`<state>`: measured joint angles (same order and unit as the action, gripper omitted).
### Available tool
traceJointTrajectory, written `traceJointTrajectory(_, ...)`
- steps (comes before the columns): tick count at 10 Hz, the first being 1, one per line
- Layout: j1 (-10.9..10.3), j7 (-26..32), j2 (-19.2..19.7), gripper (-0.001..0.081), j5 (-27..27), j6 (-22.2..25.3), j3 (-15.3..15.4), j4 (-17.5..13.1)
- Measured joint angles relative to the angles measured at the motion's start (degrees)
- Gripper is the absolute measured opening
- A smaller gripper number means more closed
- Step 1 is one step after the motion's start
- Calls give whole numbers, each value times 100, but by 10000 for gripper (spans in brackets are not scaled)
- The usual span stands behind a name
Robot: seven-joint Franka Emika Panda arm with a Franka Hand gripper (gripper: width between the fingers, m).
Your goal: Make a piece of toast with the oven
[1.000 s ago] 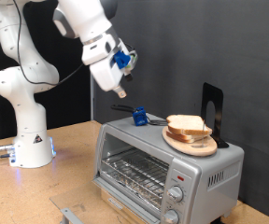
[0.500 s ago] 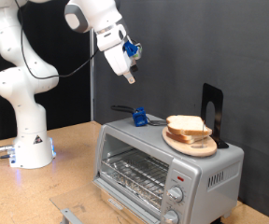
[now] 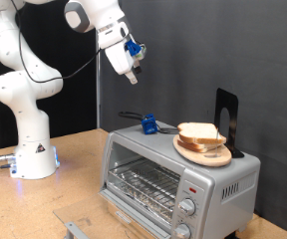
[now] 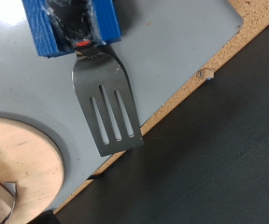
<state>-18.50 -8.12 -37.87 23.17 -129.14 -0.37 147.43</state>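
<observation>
The silver oven stands at the exterior view's lower right, its glass door open and the wire rack showing inside. My gripper hangs high above the oven's left end with nothing between its fingers. It does not show in the wrist view. Bread slices lie stacked on a round wooden plate on the oven's top. The piece of toast is on the plate. The wrist view looks down on the oven's grey top and the plate's edge.
A blue-handled metal spatula lies on the oven's top, left of the plate; its slotted blade fills the wrist view. A black stand rises behind the plate. The robot's base sits on the wooden table at left.
My gripper has risen slightly, away from the oven's top. The bread, plate and spatula have not moved.
</observation>
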Motion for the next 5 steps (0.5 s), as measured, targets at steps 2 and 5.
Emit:
traceJointTrajectory(2,0,150,50,809,-113,-482,58,126)
traceJointTrajectory(5,-32,304,184,809,-137,-889,183,399)
